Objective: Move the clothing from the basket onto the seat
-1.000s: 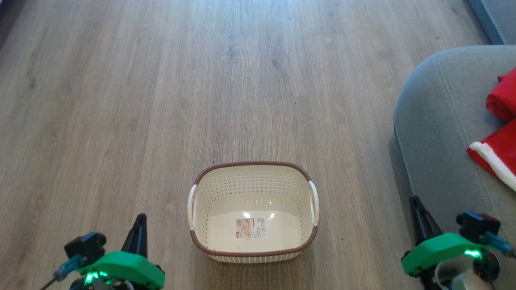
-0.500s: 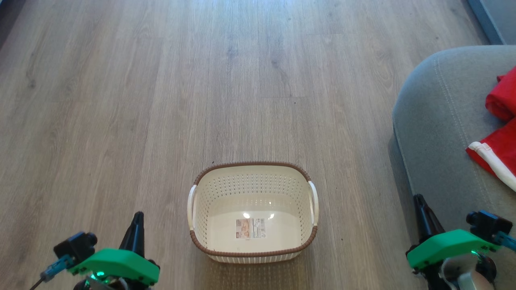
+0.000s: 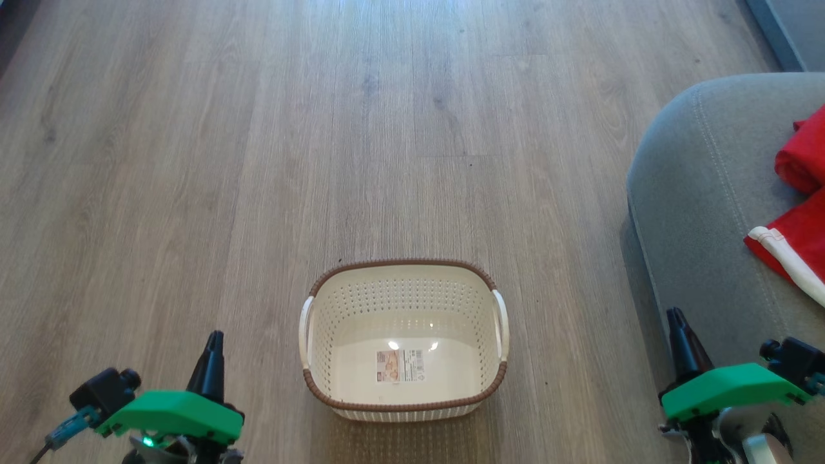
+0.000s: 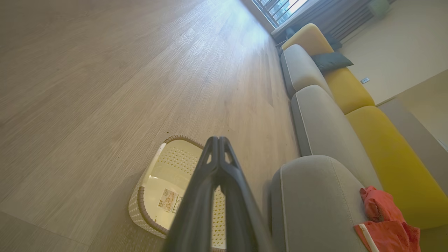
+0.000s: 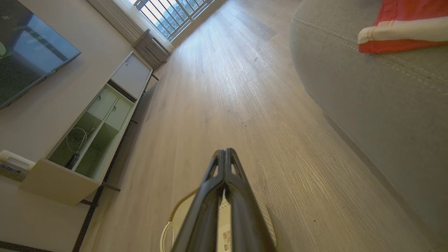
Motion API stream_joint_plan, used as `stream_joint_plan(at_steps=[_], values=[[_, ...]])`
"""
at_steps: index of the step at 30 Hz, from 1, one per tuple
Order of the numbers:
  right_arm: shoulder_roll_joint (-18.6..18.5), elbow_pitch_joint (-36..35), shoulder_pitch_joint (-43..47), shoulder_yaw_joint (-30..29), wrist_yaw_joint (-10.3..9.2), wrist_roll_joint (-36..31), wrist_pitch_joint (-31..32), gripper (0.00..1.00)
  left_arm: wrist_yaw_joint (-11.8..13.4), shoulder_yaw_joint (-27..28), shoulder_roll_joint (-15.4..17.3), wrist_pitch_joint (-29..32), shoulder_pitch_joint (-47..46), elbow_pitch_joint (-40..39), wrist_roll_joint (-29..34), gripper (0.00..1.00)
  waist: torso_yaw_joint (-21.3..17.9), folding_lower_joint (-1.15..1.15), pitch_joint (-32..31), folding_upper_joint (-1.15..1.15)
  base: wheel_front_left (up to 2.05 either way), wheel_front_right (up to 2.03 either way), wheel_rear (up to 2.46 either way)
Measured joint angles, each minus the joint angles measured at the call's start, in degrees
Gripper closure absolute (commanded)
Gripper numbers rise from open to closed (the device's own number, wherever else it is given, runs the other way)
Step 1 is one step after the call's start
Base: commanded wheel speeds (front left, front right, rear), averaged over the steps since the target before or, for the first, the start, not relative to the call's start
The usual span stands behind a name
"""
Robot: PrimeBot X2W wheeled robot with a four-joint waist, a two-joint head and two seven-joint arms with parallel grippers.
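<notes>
**Desk:** How are the 2 arms posed?

**Photographer:** In the head view both sit low. The left gripper is at the lower left corner and the right gripper at the lower right. Dark fingers point up the frame above green housings.

**Desk:** And the jaws?

**Photographer:** Pressed together on each arm, tips meeting, nothing in them. The left hangs over the wooden floor, left of the basket. The right stands just beside the seat.

**Desk:** Where is the clothing?

**Photographer:** The clothing lies on the seat, red with a white band, well apart from the basket. A label sticker shows on the basket's floor.

**Desk:** What do the wrist cameras add?

**Photographer:** The left wrist view takes in a row of grey seats with yellow backrests and a dark cushion. The right wrist view shows a television, a pale shelf unit and a barred window.
</notes>
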Motion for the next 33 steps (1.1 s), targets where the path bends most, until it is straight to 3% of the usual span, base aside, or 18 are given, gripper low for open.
stream_joint_plan(at_steps=[33], values=[[1.3,-2.6,-0.7,-2.1,0.00,21.1,5.2,1.00,-1.0,2.3,-0.1,5.3,-0.8,-1.5,-19.3,1.00,-0.2,0.00,-0.1,0.00,0.00,0.00,0.00]])
